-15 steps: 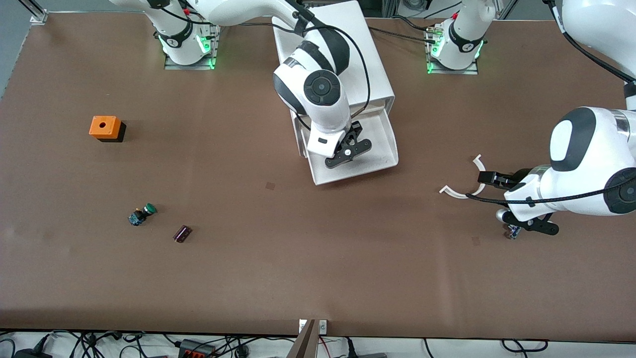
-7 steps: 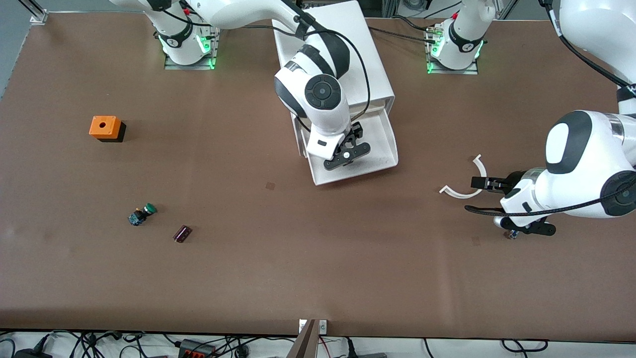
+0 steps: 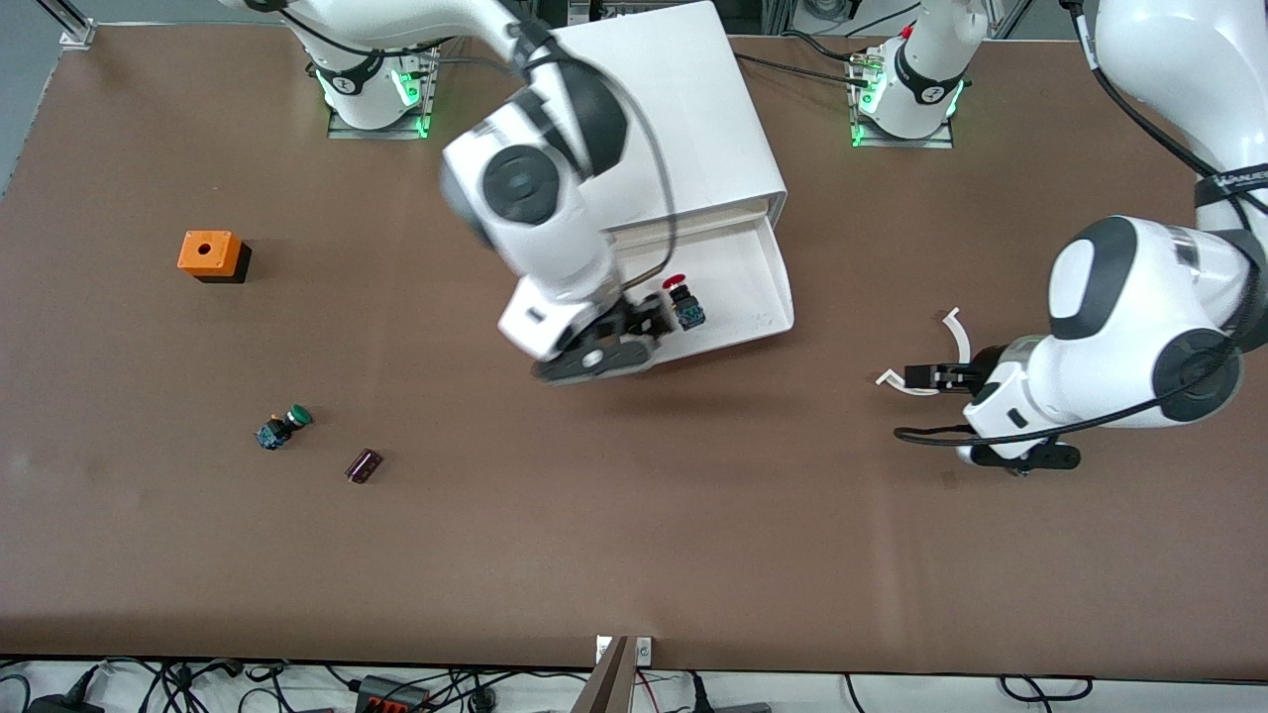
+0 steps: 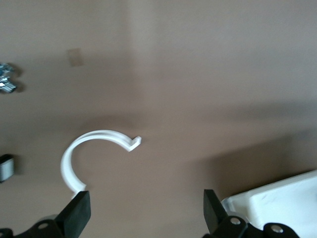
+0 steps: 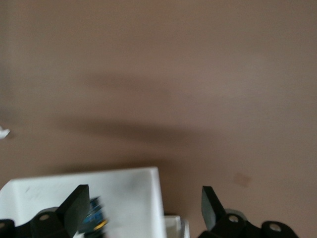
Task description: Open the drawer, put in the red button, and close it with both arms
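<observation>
My right arm (image 3: 535,198) is motion-blurred and hides part of the open drawer (image 3: 763,287); the red button (image 5: 94,213) is cut off in my right wrist view.

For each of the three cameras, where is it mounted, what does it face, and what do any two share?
Front: high, facing both arms; shows the red button in the open drawer.
Left wrist: looks down past the open left pincer at the white curved piece.
Right wrist: looks down past the open right pincer at the drawer's corner.
Shared: all three show the drawer.
</observation>
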Motion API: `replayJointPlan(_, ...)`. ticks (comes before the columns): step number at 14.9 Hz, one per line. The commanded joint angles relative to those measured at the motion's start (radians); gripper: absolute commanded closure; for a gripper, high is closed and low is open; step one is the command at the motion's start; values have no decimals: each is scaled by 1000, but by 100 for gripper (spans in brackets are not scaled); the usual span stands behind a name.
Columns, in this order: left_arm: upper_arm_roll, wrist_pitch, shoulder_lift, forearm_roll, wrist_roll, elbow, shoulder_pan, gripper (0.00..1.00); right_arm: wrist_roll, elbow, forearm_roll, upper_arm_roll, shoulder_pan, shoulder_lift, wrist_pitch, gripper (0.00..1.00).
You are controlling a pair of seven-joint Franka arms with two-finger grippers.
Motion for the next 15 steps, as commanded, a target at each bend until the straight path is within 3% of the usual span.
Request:
replayJointPlan(1, -72, 163, -7, -5, -147, -98, -6, 0, -14, 1, -7, 18, -102, -26, -120, 0)
replayJointPlan(5, -86, 405, 8, 16, -380, -202, -134, 0, -198, -1, -11, 16, -281, -54, -174, 0)
replayJointPlan(9, -89, 610, 37, 24, -466, -300, -209, 0, -529, -10, -13, 16, -464, -59, -219, 0)
replayJointPlan(12, -87, 636, 29, 24, -474, -356, -250, 0, -549, -16, -2, 16, -570, -72, -257, 0)
replayJointPlan(15, -107, 627, -16, 24, -515, -425, -266, 0, -551, -15, -13, 6, -596, -117, -306, 0)
